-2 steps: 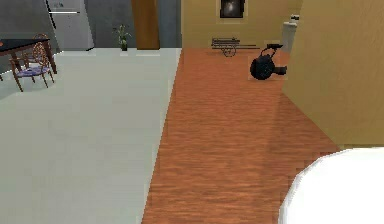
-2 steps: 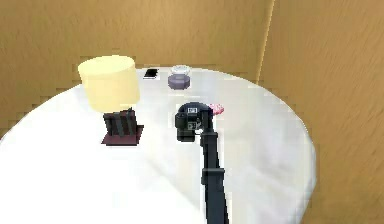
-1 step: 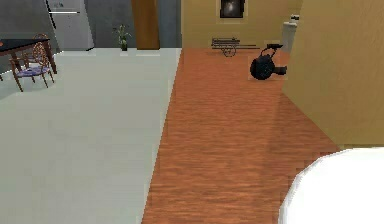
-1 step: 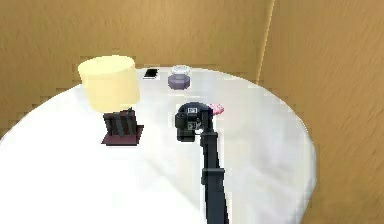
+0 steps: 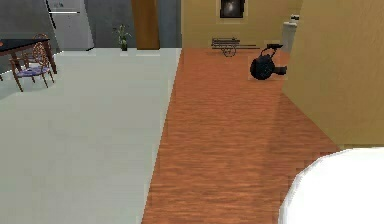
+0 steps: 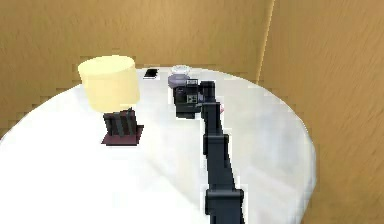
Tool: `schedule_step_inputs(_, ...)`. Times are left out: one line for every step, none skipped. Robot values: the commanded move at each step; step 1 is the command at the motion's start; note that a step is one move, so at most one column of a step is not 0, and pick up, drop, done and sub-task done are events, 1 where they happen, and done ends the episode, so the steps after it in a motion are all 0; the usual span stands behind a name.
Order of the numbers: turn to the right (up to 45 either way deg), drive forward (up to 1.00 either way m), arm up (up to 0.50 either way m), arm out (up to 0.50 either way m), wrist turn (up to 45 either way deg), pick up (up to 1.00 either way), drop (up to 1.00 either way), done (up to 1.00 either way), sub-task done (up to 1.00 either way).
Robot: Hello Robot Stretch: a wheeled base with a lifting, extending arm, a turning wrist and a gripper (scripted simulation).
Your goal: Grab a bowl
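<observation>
Gripper [image 6: 184, 99] is far out over the white table [image 6: 60, 150], near a small grey bowl [image 6: 180, 73], right of the yellow lamp [image 6: 108, 85]. I cannot tell its grip, or if it holds anything. Go slow and lift straight up.

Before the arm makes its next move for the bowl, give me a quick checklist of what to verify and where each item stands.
1. Bowl in view: ok. A small grey bowl stands on the round white table, toward its far side.
2. Fingers lined up with the bowl: cannot tell. They show just below it in the arm side view.
3. Fingers free of any load: cannot tell.
4. Lamp clear of the arm: ok. It stands apart, toward the arm side view's left.
5. Small dark flat thing clear of the bowl: ok. It lies beside the bowl, apart from it.
</observation>
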Motion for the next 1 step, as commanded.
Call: schedule_step_inputs(0.0, 0.00, 0.00, 0.00, 0.0, 0.00, 0.00, 1.00, 0.00)
